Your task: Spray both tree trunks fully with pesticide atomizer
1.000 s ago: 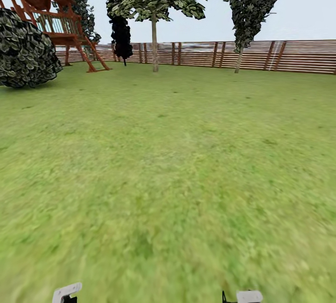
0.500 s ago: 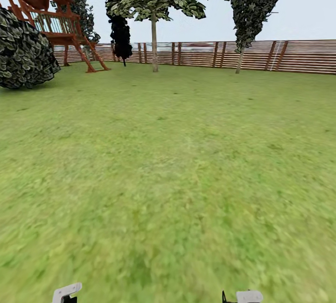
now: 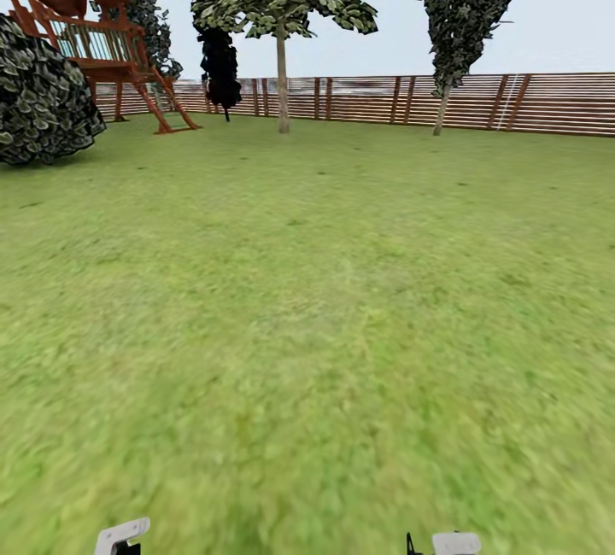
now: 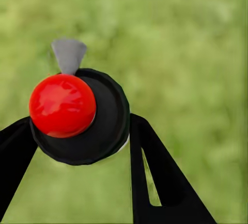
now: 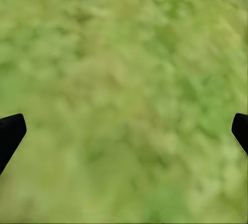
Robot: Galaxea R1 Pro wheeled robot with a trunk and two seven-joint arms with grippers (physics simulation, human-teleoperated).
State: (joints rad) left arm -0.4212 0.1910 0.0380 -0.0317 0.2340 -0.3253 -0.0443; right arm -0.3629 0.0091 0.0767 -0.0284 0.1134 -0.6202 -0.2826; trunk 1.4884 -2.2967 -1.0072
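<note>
The pesticide atomizer (image 4: 77, 115), a black round bottle with a red ball and a grey nozzle, sits between the black fingers of my left gripper (image 4: 77, 133), which is shut on it over grass. My right gripper (image 5: 124, 136) is open, its fingertips wide apart above bare lawn. Far across the garden, two trees stand by the fence: one with a pale straight trunk (image 3: 282, 81) and a broad leafy crown, the other (image 3: 442, 107) narrower and further right. No white specks show on them at this distance.
A reddish-brown slat fence (image 3: 547, 102) closes the far side of the lawn. A wooden playset (image 3: 94, 43) and a round dark bush (image 3: 43, 94) stand at the far left, with a black conifer (image 3: 220, 68) behind. Open grass (image 3: 307, 324) lies ahead.
The whole head view has shifted a little: the bush and playset have slid left and the narrower fence tree slightly right, so the camera has moved. Both arms hold the same pose.
</note>
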